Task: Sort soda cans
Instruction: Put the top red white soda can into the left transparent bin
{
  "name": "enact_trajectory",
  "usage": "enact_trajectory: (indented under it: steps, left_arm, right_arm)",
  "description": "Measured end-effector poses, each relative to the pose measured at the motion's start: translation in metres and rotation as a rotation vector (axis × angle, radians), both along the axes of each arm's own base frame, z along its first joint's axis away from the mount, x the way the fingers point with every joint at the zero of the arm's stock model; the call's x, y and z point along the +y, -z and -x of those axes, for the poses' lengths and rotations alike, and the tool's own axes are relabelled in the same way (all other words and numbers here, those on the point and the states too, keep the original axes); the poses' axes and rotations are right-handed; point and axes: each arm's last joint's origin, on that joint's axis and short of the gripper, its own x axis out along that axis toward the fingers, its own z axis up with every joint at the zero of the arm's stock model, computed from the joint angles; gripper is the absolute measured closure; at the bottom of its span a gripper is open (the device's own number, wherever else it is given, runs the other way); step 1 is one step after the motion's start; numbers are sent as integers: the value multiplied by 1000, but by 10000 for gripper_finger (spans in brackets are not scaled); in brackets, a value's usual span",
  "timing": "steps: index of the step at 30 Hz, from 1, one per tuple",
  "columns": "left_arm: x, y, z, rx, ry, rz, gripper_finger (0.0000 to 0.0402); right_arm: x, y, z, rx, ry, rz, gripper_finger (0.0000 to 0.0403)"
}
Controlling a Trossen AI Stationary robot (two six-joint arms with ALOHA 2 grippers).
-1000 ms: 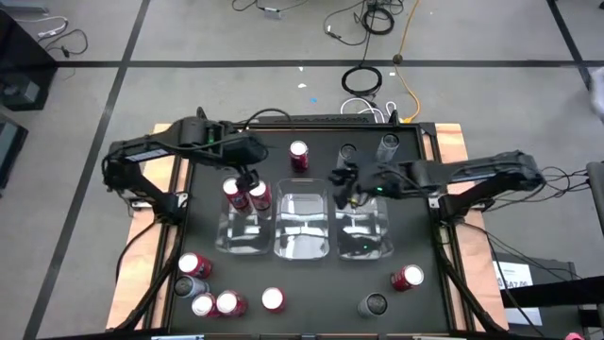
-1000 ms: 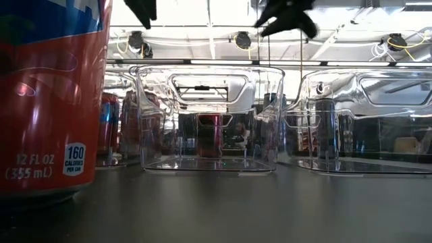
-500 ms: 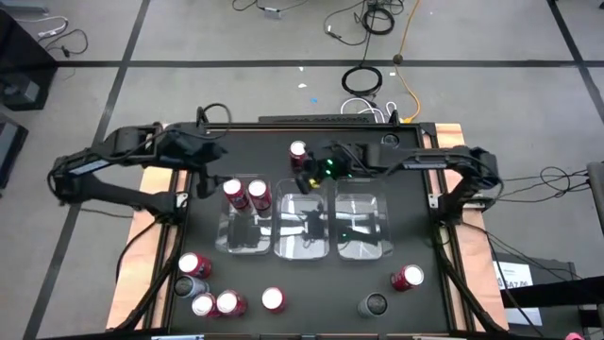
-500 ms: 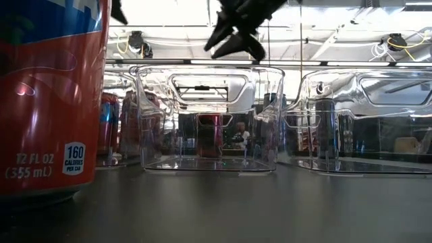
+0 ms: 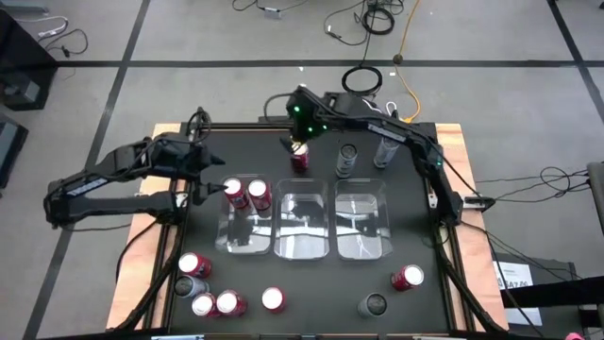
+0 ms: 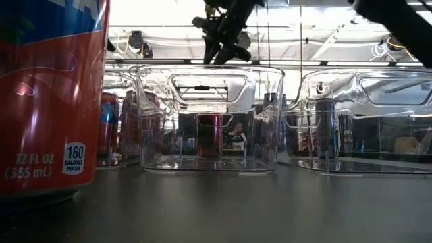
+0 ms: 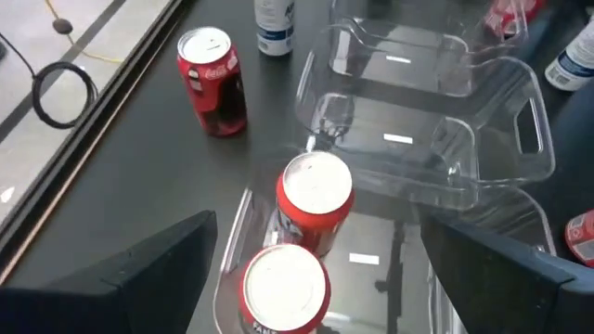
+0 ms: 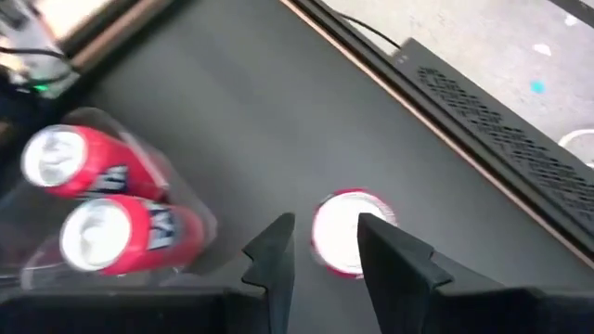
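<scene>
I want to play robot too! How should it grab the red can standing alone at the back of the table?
Grip the red can around its round side wall, just under the silver top, coming straight down from above. It stands upright with bare table all around, so fingers fit on either side. The right gripper hangs above it, its fingers a little apart.

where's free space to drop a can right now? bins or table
Middle bin and right bin look empty. Bare table lies between the bins and the front cans. Crowded: left bin with two red cans, the front-left cluster, and the back row, where the right gripper hangs over a red can.
</scene>
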Motion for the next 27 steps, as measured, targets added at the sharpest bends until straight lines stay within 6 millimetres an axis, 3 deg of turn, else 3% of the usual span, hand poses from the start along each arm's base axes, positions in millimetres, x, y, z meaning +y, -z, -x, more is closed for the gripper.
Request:
enact_trajectory:
  steps: [6,10,23,27]
  left_arm:
    - [2,16,9,-11,-20,26,17]
    - [0,20,11,-24,-11,70,17]
    - [-2,21,12,-37,32,105,17]
    - [-2,21,12,-37,32,105,17]
  right_arm:
    - [-17,20,-3,77,-7,-42,288]
    - [-18,38,-6,140,-29,-113,262]
    - [-23,56,-16,160,-10,-91,94]
    - [-25,57,-16,185,46,-32,63]
